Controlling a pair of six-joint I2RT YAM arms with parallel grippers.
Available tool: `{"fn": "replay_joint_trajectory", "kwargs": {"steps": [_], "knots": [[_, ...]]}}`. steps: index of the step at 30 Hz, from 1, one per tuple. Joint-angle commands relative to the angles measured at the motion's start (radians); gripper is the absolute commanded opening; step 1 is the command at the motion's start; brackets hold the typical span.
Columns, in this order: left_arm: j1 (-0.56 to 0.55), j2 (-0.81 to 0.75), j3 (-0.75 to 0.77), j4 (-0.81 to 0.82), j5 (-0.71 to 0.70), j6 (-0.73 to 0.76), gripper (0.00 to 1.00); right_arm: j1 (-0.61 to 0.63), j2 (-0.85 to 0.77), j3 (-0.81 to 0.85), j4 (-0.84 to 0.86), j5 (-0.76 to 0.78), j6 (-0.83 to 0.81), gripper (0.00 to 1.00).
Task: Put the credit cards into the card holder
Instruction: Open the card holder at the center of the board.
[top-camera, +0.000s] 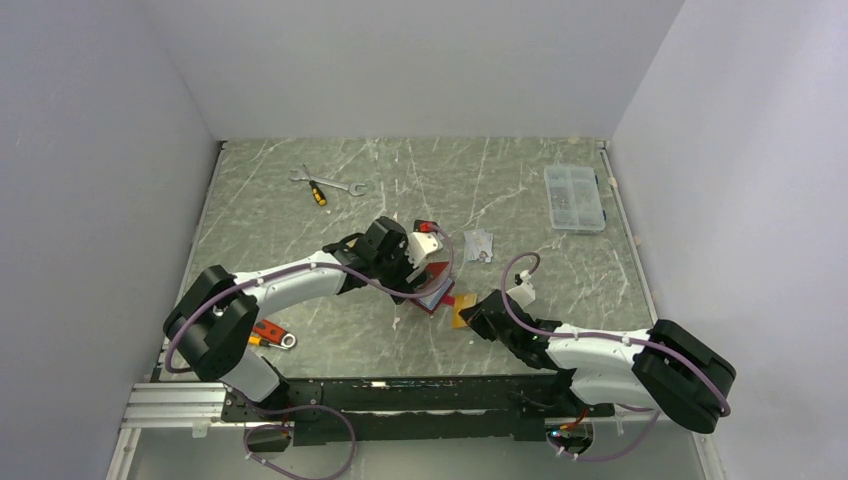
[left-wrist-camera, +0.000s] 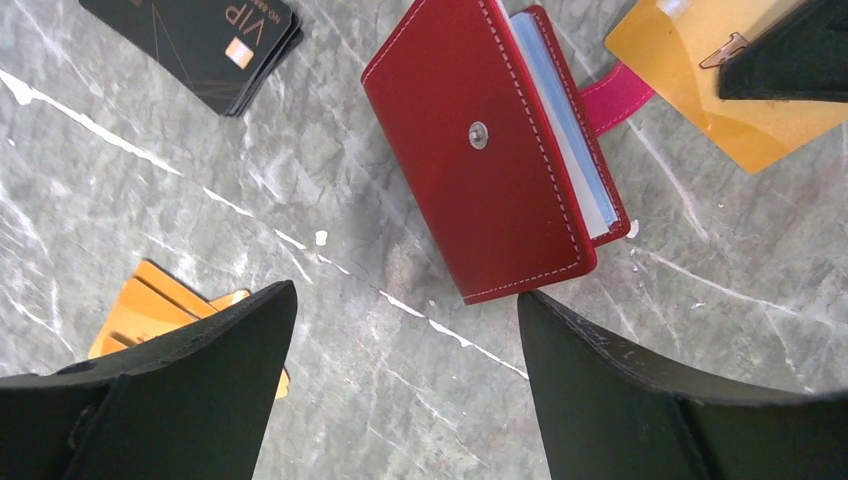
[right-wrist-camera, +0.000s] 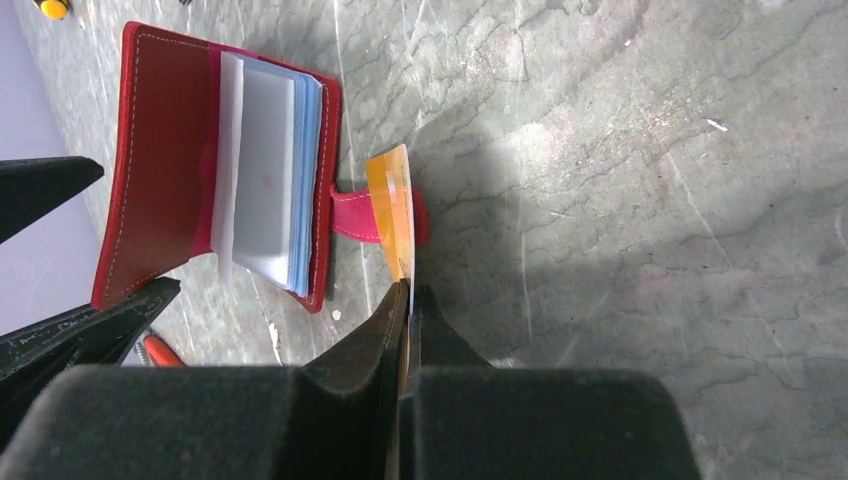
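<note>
The dark-red card holder (left-wrist-camera: 490, 150) lies on the table with its cover partly open, clear sleeves (right-wrist-camera: 265, 180) showing and its snap tab (right-wrist-camera: 355, 215) sticking out. My left gripper (left-wrist-camera: 405, 300) is open and empty just above the table beside the holder's corner. My right gripper (right-wrist-camera: 410, 290) is shut on one orange credit card (right-wrist-camera: 392, 205), held on edge by the snap tab. It also shows in the top view (top-camera: 460, 310). A black card stack (left-wrist-camera: 200, 40) and an orange card stack (left-wrist-camera: 150, 310) lie near the left gripper. Silver-grey cards (top-camera: 478, 243) lie behind.
A clear compartment box (top-camera: 574, 197) stands at the back right. A wrench and a screwdriver (top-camera: 320, 185) lie at the back left. A red-handled tool (top-camera: 270, 335) lies near the left arm's base. Walls close in the table on three sides.
</note>
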Motion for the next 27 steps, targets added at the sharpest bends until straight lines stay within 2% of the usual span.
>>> {"fn": "replay_joint_trajectory", "kwargs": {"steps": [1,10,18,22,27], "knots": [[0.033,0.007,0.046,-0.020,0.056,-0.058,0.87,0.001,0.058,-0.048,-0.223,-0.029,-0.045,0.00],[0.115,0.156,0.177,-0.100,0.136,-0.139,0.85,0.002,0.039,-0.067,-0.235,-0.027,-0.036,0.00],[0.170,0.247,0.249,-0.152,0.238,-0.161,0.77,0.001,0.033,-0.083,-0.229,-0.027,-0.034,0.00],[0.173,0.284,0.298,-0.176,0.259,-0.169,0.78,0.002,0.039,-0.083,-0.224,-0.028,-0.035,0.00],[0.150,0.279,0.338,-0.218,0.387,-0.115,0.86,0.002,0.039,-0.089,-0.222,-0.034,-0.037,0.00]]}}
